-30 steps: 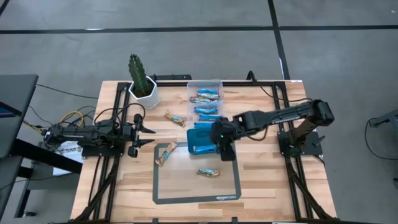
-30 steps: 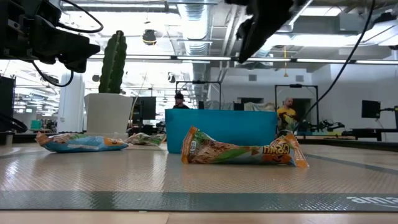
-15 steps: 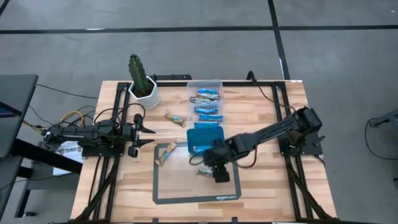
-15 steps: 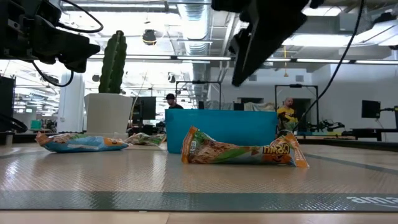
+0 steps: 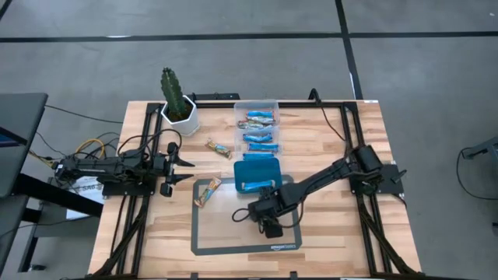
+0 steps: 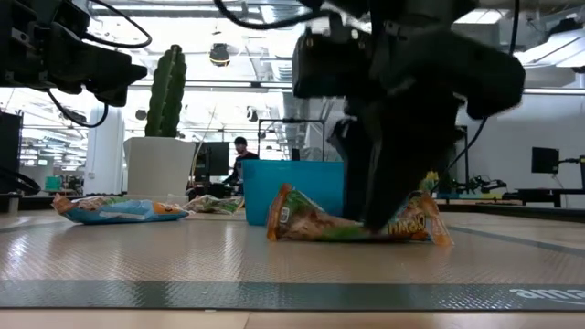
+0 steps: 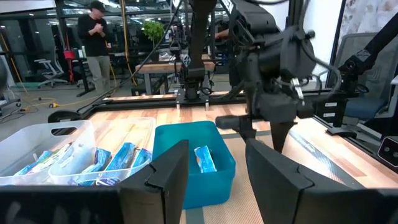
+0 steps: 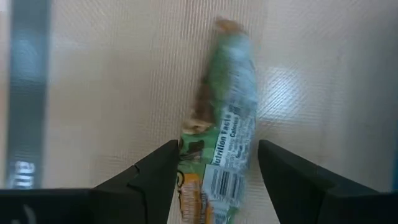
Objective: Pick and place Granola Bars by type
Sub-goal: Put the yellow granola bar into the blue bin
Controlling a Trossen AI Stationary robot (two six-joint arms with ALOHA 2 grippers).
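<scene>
Teal tray [image 5: 256, 169] holds one blue bar [image 7: 204, 158]; clear box [image 5: 257, 123] holds several.

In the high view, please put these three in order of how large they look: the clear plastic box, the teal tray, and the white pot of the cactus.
1. Clear plastic box: looks the largest.
2. Teal tray: smaller; the right arm hides its lower corner.
3. White pot: the smallest; the cactus covers part of it.

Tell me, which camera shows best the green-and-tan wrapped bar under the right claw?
The right wrist view: the green-and-tan wrapped bar fills it, between the open right gripper. The low view half hides it behind that gripper; from above it is covered.
</scene>
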